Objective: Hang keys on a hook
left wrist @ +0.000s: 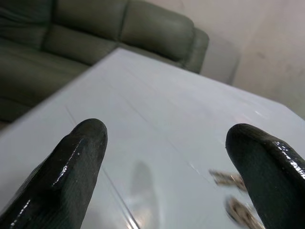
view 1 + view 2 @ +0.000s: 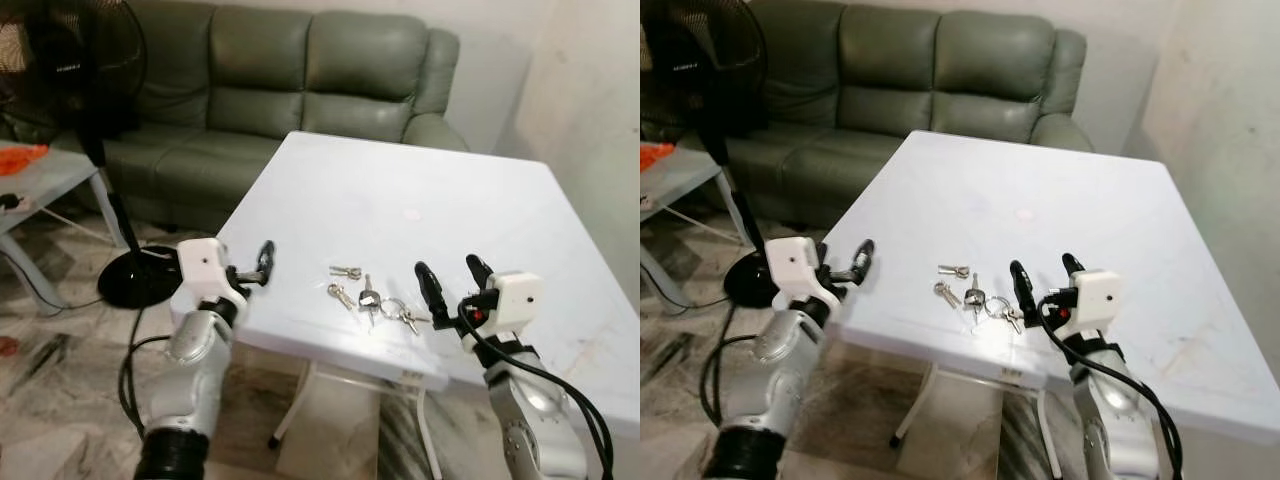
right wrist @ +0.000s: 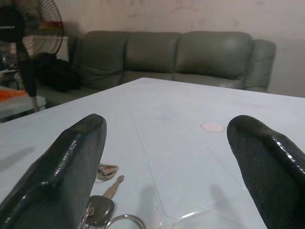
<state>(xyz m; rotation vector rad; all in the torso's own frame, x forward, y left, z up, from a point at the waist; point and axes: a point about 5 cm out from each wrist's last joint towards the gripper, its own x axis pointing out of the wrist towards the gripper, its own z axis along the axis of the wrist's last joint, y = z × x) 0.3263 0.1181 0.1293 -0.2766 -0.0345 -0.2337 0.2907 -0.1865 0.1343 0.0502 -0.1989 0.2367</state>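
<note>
A bunch of keys [image 2: 370, 294] on a ring lies spread flat near the front edge of the white table [image 2: 400, 190]. My right gripper [image 2: 447, 267] is open just right of the keys, low over the tabletop, with nothing between its fingers. The keys [image 3: 102, 210] lie beside one of its fingers [image 3: 76, 157] in the right wrist view. My left gripper [image 2: 266, 256] hovers at the table's front left edge, left of the keys and apart from them. Its fingers [image 1: 78, 152] stand wide open and empty, with the blurred keys [image 1: 233, 181] off to one side.
A green sofa [image 2: 290, 80] stands behind the table. A black pedestal fan [image 2: 85, 70] stands on the floor at the left, with a small side table [image 2: 40, 175] beside it. A pale wall [image 2: 590, 110] closes the right side.
</note>
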